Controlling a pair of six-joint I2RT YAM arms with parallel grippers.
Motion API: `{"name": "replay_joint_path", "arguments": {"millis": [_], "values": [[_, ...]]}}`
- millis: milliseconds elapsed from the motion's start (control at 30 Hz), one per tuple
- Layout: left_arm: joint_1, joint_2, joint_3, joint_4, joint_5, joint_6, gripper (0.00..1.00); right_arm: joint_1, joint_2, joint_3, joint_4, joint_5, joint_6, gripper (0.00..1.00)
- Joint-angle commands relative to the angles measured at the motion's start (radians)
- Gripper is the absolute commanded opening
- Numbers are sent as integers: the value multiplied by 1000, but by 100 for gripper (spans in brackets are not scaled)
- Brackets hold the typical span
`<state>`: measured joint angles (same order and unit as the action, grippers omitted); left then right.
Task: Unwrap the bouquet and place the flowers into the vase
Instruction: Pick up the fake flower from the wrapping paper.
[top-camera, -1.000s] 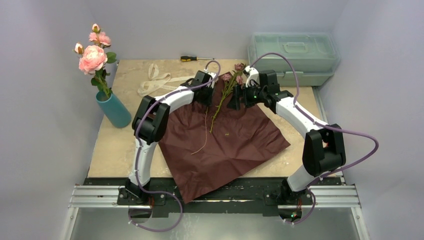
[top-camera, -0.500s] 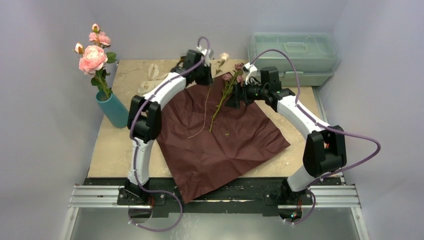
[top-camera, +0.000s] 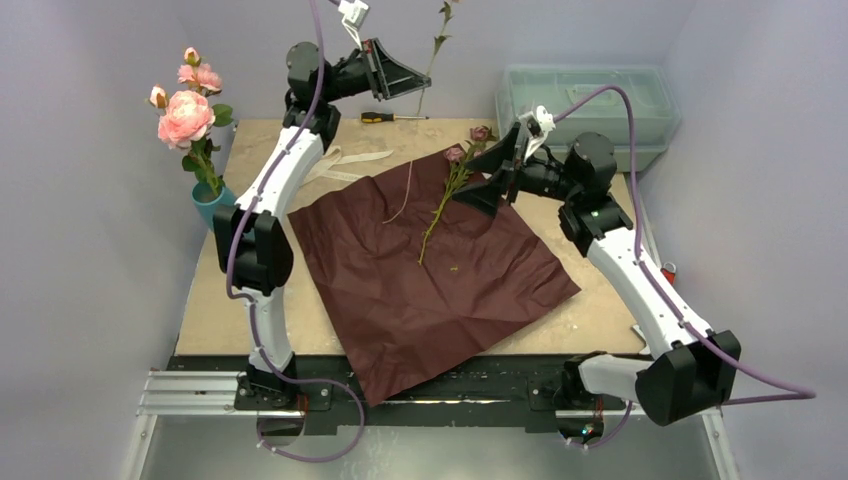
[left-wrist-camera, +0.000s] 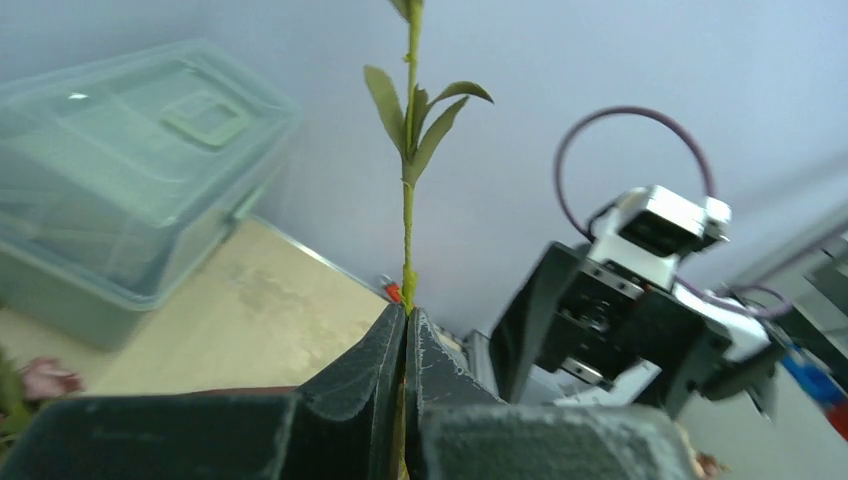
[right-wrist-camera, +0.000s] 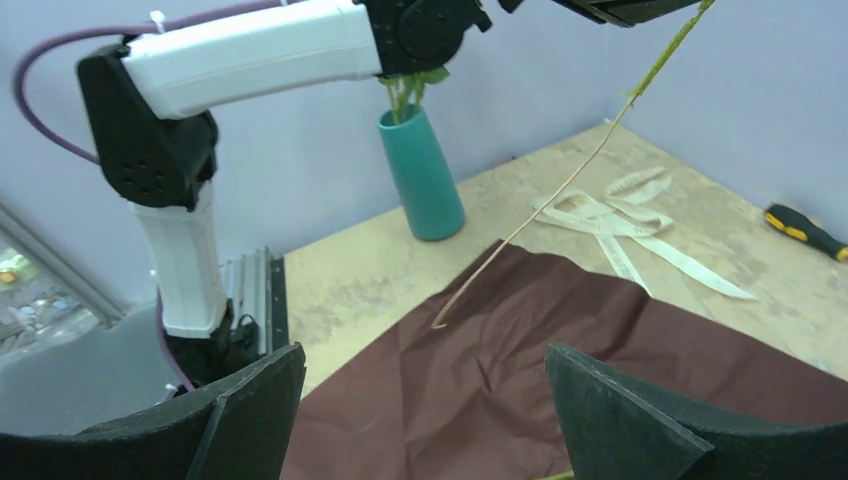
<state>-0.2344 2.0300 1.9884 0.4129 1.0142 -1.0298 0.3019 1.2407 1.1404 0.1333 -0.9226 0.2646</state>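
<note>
The left gripper (top-camera: 420, 85) was seen high in the upper centre of the overhead view, its fingers (left-wrist-camera: 385, 370) pressed together on a single green rose stem (left-wrist-camera: 408, 230). The stem's long axis was held almost upright, with the leafy end pointing up past the top edge and the thin bare end trailing down toward the spread maroon wrapping paper (top-camera: 440, 290); whether the tip touched the sheet could not be told. A second stem of dusky-rose buds (top-camera: 440, 205) was laid diagonally on the paper, buds toward the upper right, cut end toward the lower left. High above it, the right gripper (right-wrist-camera: 425, 370) was held with its fingers spread wide and nothing between them. The teal vase (right-wrist-camera: 420, 175) was stood at the table's (top-camera: 230, 290) left edge, well apart from both stems, with pink roses (top-camera: 187, 115) upright in it. Cream ribbon (top-camera: 345, 160), a screwdriver (top-camera: 385, 117) and a pale green toolbox (top-camera: 590, 100) were ranged along the far side.
</note>
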Motion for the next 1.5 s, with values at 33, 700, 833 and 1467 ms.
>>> {"name": "replay_joint_path", "arguments": {"millis": [33, 700, 833, 1467], "values": [[-14, -66, 25, 350, 154, -249, 0, 45, 18, -62, 227, -87, 148, 92], [-26, -114, 32, 444, 113, -325, 0, 236, 273, -4, 666, -64, 336, 73], [-26, -108, 46, 440, 110, -319, 0, 242, 317, -13, 766, -58, 417, 67], [-4, -71, 117, 357, 95, -194, 0, 256, 498, 5, 991, -121, 674, 0]]}}
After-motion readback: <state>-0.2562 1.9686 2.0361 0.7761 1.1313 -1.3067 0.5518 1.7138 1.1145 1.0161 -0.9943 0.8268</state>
